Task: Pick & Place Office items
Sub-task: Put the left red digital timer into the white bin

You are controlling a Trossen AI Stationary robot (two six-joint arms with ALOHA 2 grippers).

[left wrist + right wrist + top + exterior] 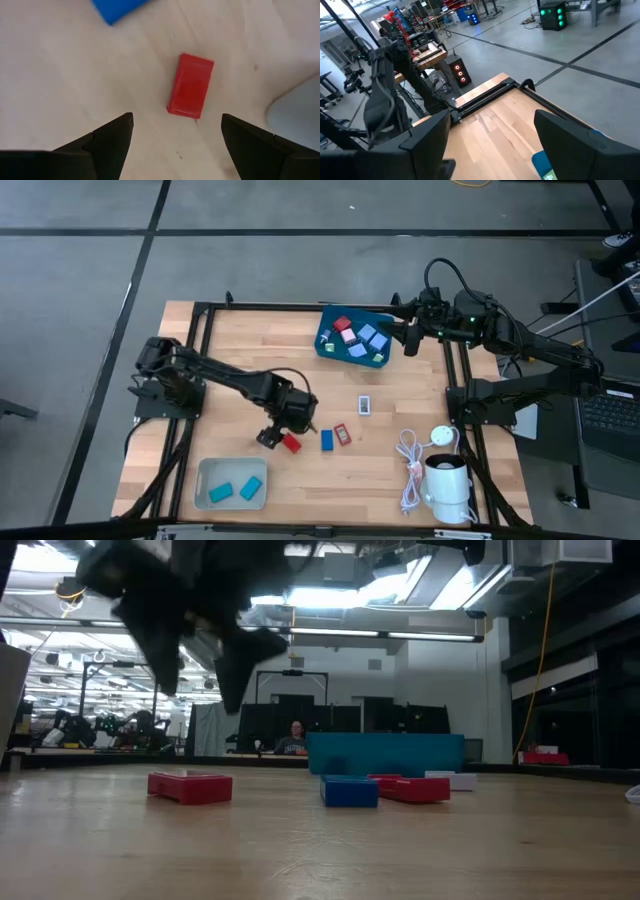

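Office items: teal bin (352, 340) of pieces well beyond red piece (291, 444); blue piece (327, 441) just beside it. Left gripper (270, 436) above red piece, jaws released; right gripper (410, 340) parked near bin, spread too. Likely light, stiff, smooth: best pinched across narrow sides.

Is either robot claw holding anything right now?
No. The left gripper hangs open above a red piece; the right gripper is open and empty.

Two black jointed arms (225, 380) with black cables and dark wedge-shaped fingers (112, 137).
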